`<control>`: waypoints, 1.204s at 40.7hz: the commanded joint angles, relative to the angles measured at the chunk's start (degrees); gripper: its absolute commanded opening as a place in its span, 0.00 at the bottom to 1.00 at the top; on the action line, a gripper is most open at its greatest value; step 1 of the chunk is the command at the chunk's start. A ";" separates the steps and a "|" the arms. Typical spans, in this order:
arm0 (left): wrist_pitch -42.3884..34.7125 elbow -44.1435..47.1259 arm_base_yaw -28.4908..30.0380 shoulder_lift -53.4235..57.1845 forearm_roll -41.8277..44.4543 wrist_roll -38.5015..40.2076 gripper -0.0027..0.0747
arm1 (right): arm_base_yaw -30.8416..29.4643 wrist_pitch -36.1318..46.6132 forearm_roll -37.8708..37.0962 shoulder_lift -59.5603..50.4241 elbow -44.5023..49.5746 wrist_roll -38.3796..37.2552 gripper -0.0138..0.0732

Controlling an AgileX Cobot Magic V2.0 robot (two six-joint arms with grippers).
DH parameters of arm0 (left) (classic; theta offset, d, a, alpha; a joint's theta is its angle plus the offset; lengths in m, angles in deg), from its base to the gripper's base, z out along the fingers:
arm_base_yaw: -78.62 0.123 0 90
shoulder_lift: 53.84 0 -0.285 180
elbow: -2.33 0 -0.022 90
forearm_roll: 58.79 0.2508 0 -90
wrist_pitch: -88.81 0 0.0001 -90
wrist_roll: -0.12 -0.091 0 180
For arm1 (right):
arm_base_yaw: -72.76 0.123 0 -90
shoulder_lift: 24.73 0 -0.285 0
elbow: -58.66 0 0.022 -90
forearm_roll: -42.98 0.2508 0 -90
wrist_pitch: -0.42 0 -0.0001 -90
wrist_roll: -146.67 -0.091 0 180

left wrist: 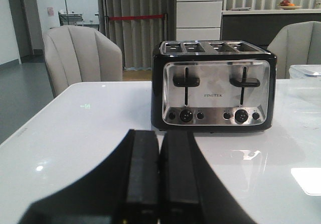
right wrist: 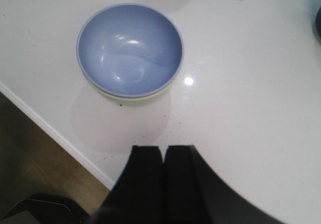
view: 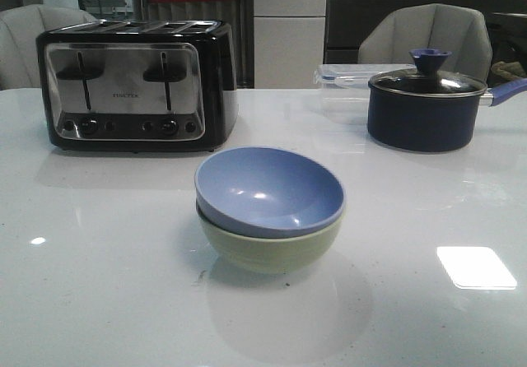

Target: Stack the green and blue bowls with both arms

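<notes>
The periwinkle blue bowl (view: 269, 188) sits nested inside the pale sage green bowl (view: 272, 248) at the middle of the white table, a little tilted. The stack also shows in the right wrist view, blue bowl (right wrist: 129, 48) on top and a sliver of the green bowl (right wrist: 131, 100) under its rim. My right gripper (right wrist: 163, 148) is shut and empty, above the table and apart from the stack. My left gripper (left wrist: 159, 133) is shut and empty, facing the toaster; no bowl shows in that view. Neither arm shows in the front view.
A black and steel toaster (view: 136, 83) stands at the back left. A dark navy pot (view: 424, 104) with a glass lid stands at the back right, a clear plastic container (view: 350, 75) behind it. The table's edge (right wrist: 55, 136) runs near the bowls in the right wrist view.
</notes>
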 commanded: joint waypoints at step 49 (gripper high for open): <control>-4.80 0.24 -0.45 1.21 -0.58 0.51 0.15 | -28.82 35.96 -3.58 -46.30 36.78 -6.96 0.22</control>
